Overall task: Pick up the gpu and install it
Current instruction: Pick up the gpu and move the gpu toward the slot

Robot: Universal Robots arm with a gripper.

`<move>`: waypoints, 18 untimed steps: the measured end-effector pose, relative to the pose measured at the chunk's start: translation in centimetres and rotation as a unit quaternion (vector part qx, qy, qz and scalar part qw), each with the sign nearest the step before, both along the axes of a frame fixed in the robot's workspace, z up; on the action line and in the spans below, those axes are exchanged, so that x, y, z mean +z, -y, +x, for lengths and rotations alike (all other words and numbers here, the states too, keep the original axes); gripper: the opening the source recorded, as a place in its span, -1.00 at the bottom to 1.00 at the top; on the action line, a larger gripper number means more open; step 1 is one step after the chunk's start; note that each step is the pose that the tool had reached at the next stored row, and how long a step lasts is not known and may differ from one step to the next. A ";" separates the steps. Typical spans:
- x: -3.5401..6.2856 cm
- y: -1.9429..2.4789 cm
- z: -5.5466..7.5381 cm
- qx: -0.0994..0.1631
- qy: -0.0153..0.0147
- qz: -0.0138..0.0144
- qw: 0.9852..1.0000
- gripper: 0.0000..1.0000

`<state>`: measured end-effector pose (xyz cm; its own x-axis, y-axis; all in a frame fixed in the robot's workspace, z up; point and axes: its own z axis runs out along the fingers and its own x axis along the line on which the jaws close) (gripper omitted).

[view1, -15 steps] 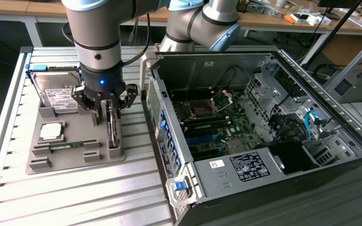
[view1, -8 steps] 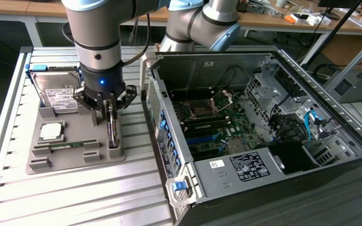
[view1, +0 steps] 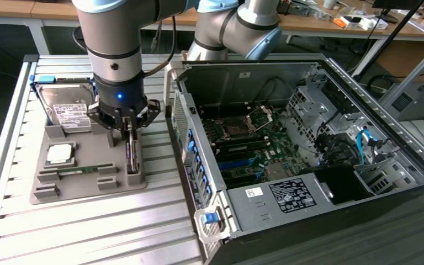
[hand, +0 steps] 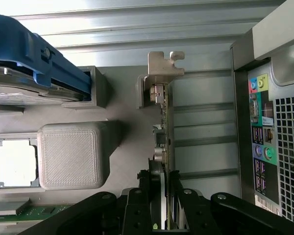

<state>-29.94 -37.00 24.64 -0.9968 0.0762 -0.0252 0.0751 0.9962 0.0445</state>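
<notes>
The gpu (view1: 132, 157) stands on its edge in a slot of the grey holder tray (view1: 86, 190), beside the open computer case (view1: 308, 105). In the wrist view the gpu (hand: 165, 115) is a thin green board seen edge-on, with its silver bracket (hand: 164, 66) at the far end. My gripper (view1: 128, 126) hangs straight down over the card. In the wrist view my gripper (hand: 164, 196) straddles the board's near end, and the dark fingers (hand: 156, 178) press against both faces. The card still sits in its slot.
On the tray lie a silver hard drive (view1: 66, 107) with a blue clip (hand: 39, 63), a processor chip (view1: 59, 153), and a narrow memory stick (view1: 79, 171). A grey block (hand: 73, 154) stands close to the card. The case's motherboard (view1: 249, 143) is exposed; its rear ports (hand: 262, 137) face the tray.
</notes>
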 end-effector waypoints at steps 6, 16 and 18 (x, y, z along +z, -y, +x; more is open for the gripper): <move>0.00 0.00 0.0 0.000 0.000 0.000 1.000 -0.47; 0.43 0.00 0.0 0.000 0.000 0.000 1.000 -0.47; 0.64 0.00 0.0 0.000 0.000 0.000 1.000 -0.47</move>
